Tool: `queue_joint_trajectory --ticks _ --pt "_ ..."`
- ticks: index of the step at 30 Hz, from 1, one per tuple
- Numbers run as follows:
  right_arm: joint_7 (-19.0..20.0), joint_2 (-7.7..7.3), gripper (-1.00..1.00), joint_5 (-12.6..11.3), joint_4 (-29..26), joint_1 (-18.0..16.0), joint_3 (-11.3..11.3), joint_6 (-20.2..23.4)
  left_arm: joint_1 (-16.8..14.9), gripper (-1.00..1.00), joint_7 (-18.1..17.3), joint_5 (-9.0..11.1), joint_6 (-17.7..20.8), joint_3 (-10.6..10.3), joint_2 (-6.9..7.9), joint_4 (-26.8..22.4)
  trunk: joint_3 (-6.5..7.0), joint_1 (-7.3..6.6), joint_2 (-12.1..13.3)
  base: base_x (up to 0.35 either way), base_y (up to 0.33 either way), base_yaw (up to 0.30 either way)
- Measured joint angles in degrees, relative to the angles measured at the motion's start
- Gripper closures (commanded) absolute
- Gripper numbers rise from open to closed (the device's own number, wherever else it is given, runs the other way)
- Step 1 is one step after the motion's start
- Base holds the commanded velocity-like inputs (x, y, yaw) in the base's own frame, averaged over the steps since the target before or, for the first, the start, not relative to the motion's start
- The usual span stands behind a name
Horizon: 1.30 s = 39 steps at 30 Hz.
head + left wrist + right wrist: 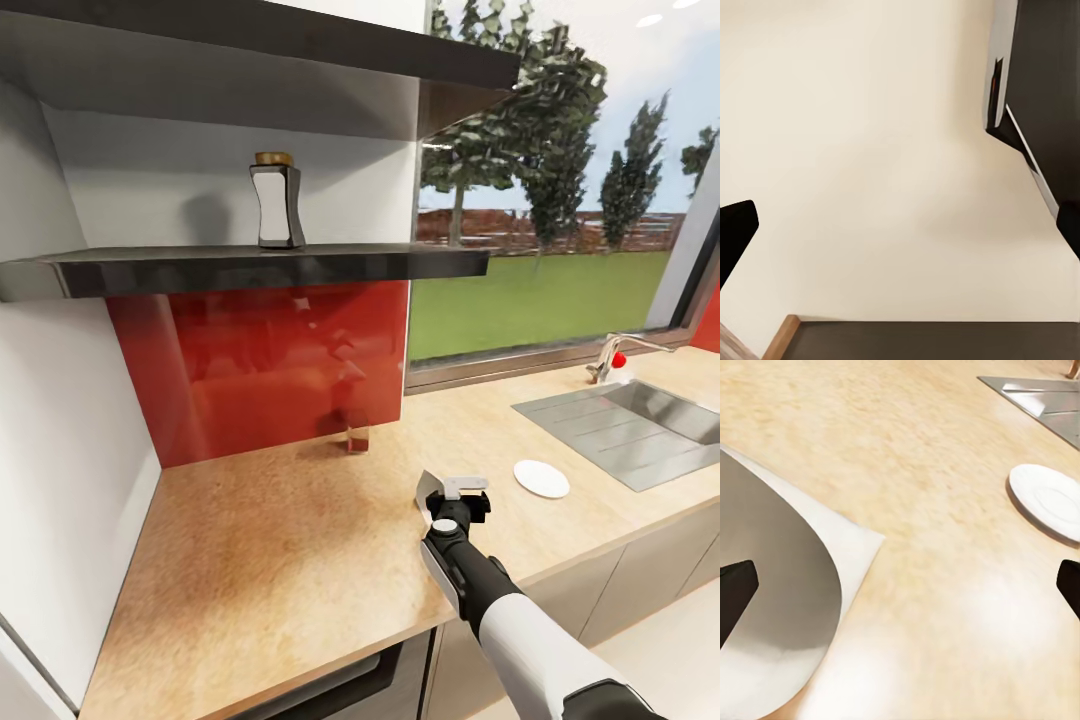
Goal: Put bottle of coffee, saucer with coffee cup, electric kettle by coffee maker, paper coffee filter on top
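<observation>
Right gripper is seen low over the countertop, fingers spread, nothing pinched; the paper coffee filter lies flat just beside one finger, the saucer near on the sink side; the bottle of coffee stands upright, well apart, on the shelf.

From the head camera I look forward and down over the countertop, with the shelf up at 12 o'clock, the sink at 3 o'clock and my right arm reaching in from 5 o'clock. My right wrist camera sits low and close over that same countertop, facing toward the sink, and it shares the saucer and white paper with the head view. My left wrist camera faces a plain cream surface, beside a dark panel.
</observation>
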Motion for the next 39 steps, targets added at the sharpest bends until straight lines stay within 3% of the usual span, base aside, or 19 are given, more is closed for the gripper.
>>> queue_joint_trajectory --ticks 26,39 --pt "0.00 -0.01 -1.00 0.02 3.00 0.00 0.05 -0.06 0.35 -1.00 0.00 0.00 0.16 0.09 -0.39 0.09 0.00 0.00 0.00 0.006 -0.015 0.000" --pt "0.20 0.00 -1.00 -0.05 4.11 0.00 0.03 -0.12 0.35 -1.00 0.01 0.08 1.04 0.09 -0.48 0.10 0.00 0.00 0.00 0.135 0.000 0.000"
